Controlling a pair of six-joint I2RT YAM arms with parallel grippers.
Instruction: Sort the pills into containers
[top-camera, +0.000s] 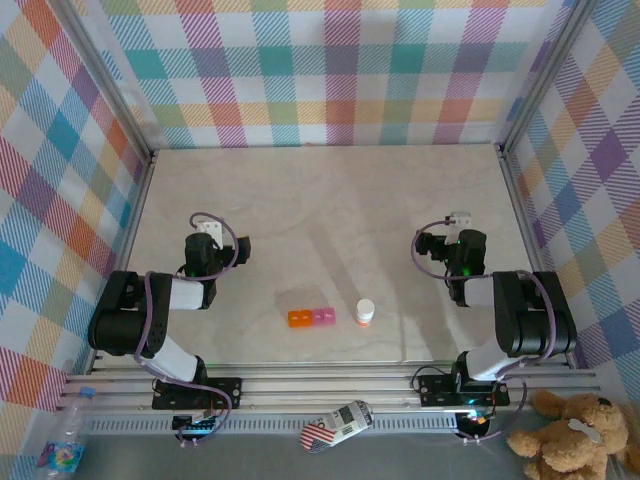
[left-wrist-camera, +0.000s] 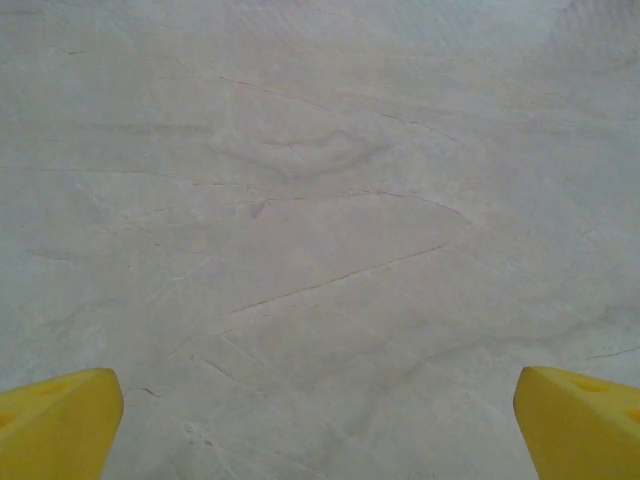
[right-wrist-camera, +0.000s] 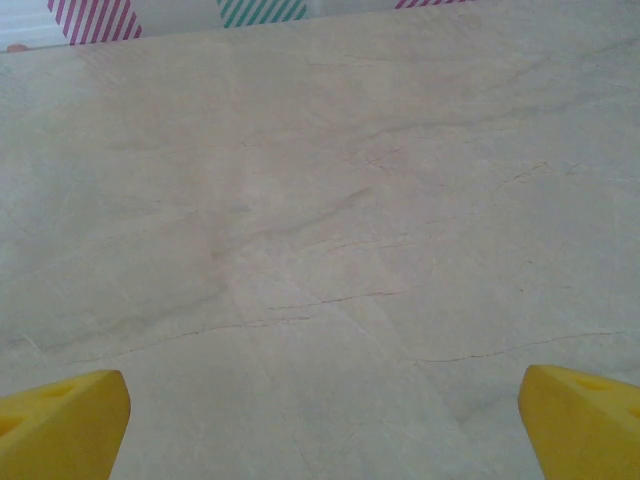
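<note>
While the containers (top-camera: 312, 318) lie near the desk's (top-camera: 330, 200) front edge, bottle (top-camera: 365, 313) just beside them and midway between both arms for easy reach, I reckon, the left arm (top-camera: 130, 320) and right arm (top-camera: 525, 320) stand farther back, jaws wide, holding nothing.

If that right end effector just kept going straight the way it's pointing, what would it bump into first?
Probably the bare table top: the right end effector, open and empty, looks tilted down at it. Nothing stands in that line; the checked wall lies beyond. Depth is hard to judge.
</note>
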